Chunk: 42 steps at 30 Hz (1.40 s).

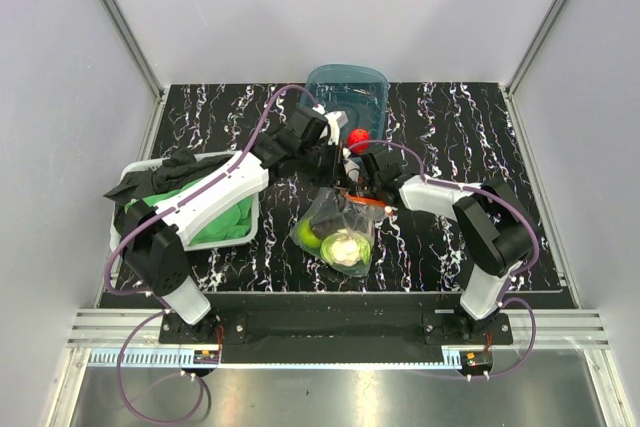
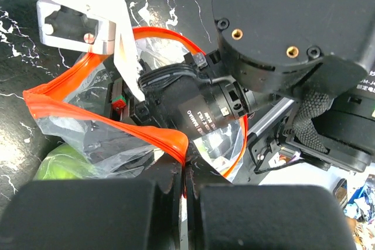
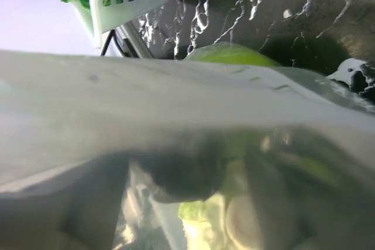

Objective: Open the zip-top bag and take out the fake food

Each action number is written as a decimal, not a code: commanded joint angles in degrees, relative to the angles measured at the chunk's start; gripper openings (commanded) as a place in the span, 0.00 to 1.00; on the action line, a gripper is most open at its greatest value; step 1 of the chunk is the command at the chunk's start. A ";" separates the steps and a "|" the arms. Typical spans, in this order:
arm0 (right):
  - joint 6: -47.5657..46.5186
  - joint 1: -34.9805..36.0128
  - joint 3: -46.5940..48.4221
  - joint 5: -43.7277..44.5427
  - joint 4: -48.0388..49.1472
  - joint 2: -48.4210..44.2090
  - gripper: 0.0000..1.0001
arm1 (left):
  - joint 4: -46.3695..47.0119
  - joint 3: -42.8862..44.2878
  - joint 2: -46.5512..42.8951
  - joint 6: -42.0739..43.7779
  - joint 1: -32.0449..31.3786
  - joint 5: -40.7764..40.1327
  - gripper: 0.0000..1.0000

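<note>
The clear zip-top bag [image 1: 340, 232] lies mid-table, its orange-red zip strip [image 2: 105, 118] pulled open. My left gripper [image 2: 185, 171] is shut on that strip at the near side of the mouth. My right gripper [image 1: 365, 184] reaches into the mouth. In the right wrist view its fingers [image 3: 88, 203] stand apart inside the blurred plastic, with a small dark piece [image 3: 181, 168] between them. The cauliflower [image 1: 347, 247] and a green apple [image 1: 308, 237] are in the bag. A red berry piece [image 1: 357, 137] lies at the near edge of the teal tub [image 1: 347, 92].
A white basket [image 1: 140, 169] holding a green cloth [image 1: 215, 217] stands at the left, under my left arm. The teal tub stands at the back centre. Grey walls close in the black marbled table [image 1: 460, 127] on three sides.
</note>
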 commanded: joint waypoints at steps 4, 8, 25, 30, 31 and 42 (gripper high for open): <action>1.15 1.33 1.39 1.20 -0.50 -1.77 0.57 | 3.21 1.01 -1.29 1.12 -0.19 -1.21 0.00; 2.12 -0.77 0.16 3.66 -0.94 -4.76 0.47 | 3.30 -4.51 -4.80 1.29 -0.10 -2.79 0.00; -11.50 -4.12 11.40 15.44 -26.78 -16.81 0.31 | 3.30 -15.61 -16.85 1.73 0.34 -4.55 0.00; -10.28 -4.12 17.82 12.90 -31.17 -16.11 0.28 | 3.30 -16.40 -18.35 1.12 0.60 -5.69 0.00; -9.93 -4.12 18.08 12.11 -31.35 -16.11 0.28 | 3.38 -16.31 -18.52 1.03 0.60 -5.87 0.00; -10.99 1.68 21.24 20.62 -32.76 -11.73 0.28 | 4.96 -7.44 -12.73 0.94 -0.71 2.13 0.00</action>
